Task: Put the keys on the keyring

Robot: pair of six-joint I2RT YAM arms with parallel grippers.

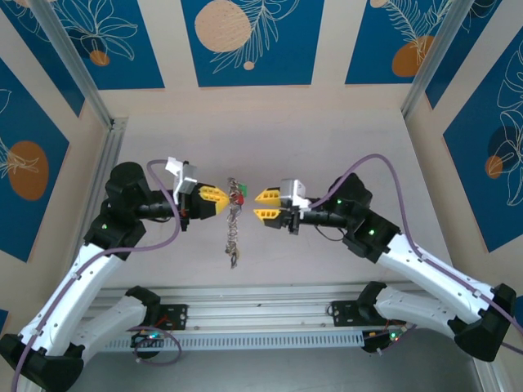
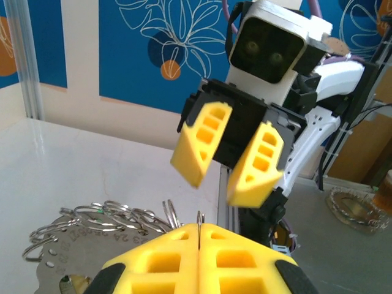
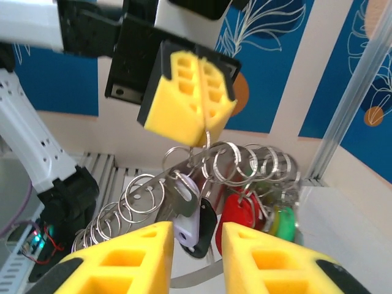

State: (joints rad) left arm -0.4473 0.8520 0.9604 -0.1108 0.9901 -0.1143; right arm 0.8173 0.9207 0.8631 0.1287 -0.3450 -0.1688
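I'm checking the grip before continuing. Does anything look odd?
Nothing damaged. The left end effector pinches just one thin loop of the keyring, so the keys hang in a crowded bunch. The right end effector stands open, apart.

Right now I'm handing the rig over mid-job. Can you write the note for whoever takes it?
Left gripper: fingers shut on the keyring wire.
Right gripper: fingers open, empty, facing the bunch without touching it.
Keys: lilac-white, black, red and green hang from the keyring under the left fingers.
Done: those keys are on.
Left: I can't tell whether every key is on, so check before closing out.
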